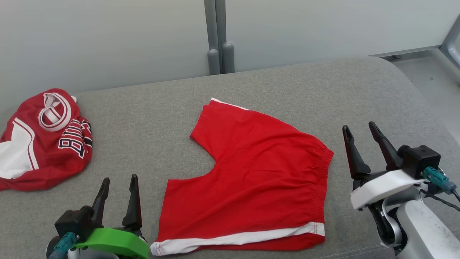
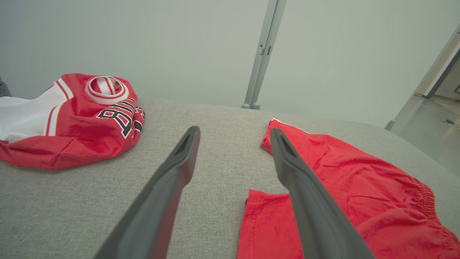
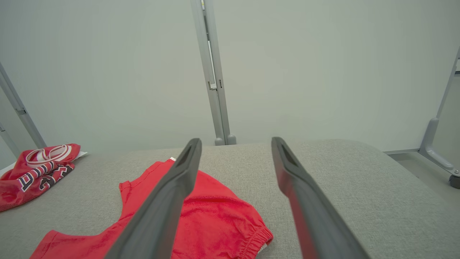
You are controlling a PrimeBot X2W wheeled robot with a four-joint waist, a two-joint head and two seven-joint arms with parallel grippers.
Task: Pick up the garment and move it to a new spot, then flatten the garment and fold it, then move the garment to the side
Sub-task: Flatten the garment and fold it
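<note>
The garment, a pair of red shorts [image 1: 258, 172] with white side trim, lies spread flat in the middle of the grey cushioned surface [image 1: 143, 118], waistband toward the right. My left gripper [image 1: 120, 178] hovers open just left of the nearer leg hem, touching nothing. Just off the waistband on the right, my right gripper [image 1: 358, 126] is also open and empty. In the left wrist view the shorts [image 2: 359, 187] lie under and right of the open left gripper [image 2: 234, 130]. In the right wrist view the shorts [image 3: 215, 216] sit below and left of the open right gripper [image 3: 235, 140].
A crumpled red and white jersey [image 1: 46, 140] with black lettering lies at the far left of the surface. A grey post [image 1: 219, 36] and pale wall stand behind. The surface rounds off at the right, with floor [image 1: 424, 72] beyond.
</note>
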